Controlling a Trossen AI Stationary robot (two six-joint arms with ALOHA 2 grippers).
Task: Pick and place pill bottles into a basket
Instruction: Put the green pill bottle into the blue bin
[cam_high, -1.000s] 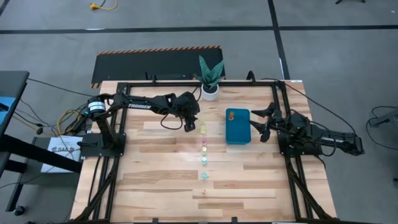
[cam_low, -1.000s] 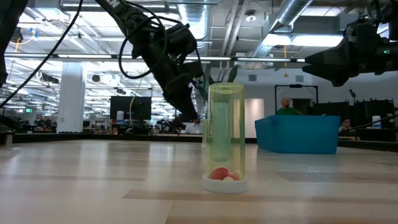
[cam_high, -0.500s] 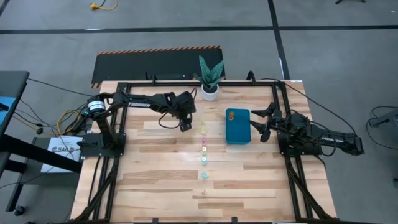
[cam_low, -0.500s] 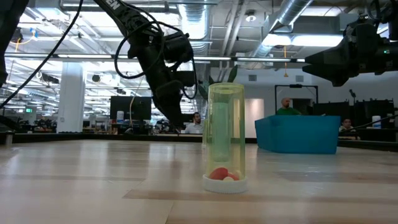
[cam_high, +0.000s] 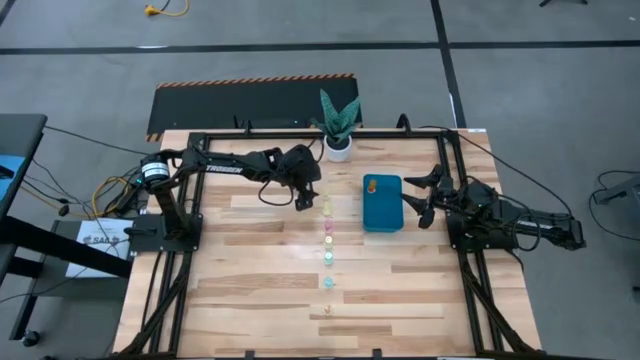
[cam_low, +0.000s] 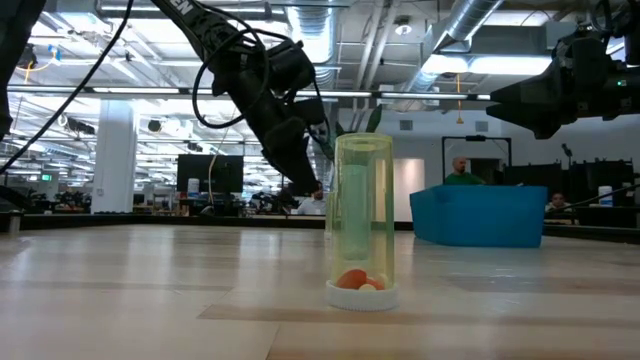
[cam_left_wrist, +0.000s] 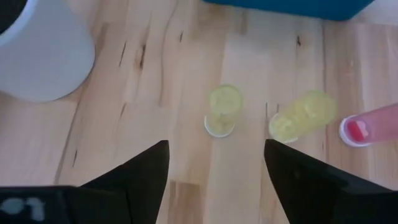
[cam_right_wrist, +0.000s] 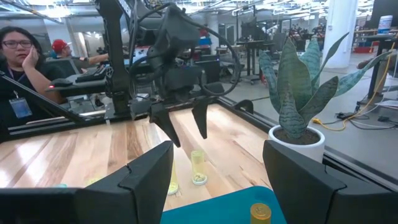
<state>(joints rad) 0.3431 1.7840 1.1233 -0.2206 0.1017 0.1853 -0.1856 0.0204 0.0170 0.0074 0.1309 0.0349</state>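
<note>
Several small pill bottles stand upright on their caps in a row down the table's middle, from a pale yellow one (cam_high: 326, 207) at the far end to a pale one (cam_high: 327, 309) nearest. In the left wrist view the far bottle (cam_left_wrist: 222, 109) stands just past my open fingers, beside a yellow one (cam_left_wrist: 303, 116) and a pink one (cam_left_wrist: 372, 126). My left gripper (cam_high: 303, 200) hovers open just left of that far bottle, touching nothing. The teal basket (cam_high: 382, 203) holds an orange bottle (cam_high: 372, 184). My right gripper (cam_high: 420, 200) waits open at the basket's right side.
A white pot with a green plant (cam_high: 338, 140) stands at the far edge, close behind my left gripper. The black frame rails (cam_high: 300, 134) run around the table. In the low view a green-yellow bottle (cam_low: 362, 222) stands near the camera. People sit in the room beyond the table.
My left gripper has swung a little toward the table's left edge and come back to its place beside the far bottle. The bottles and the basket stay where they were.
</note>
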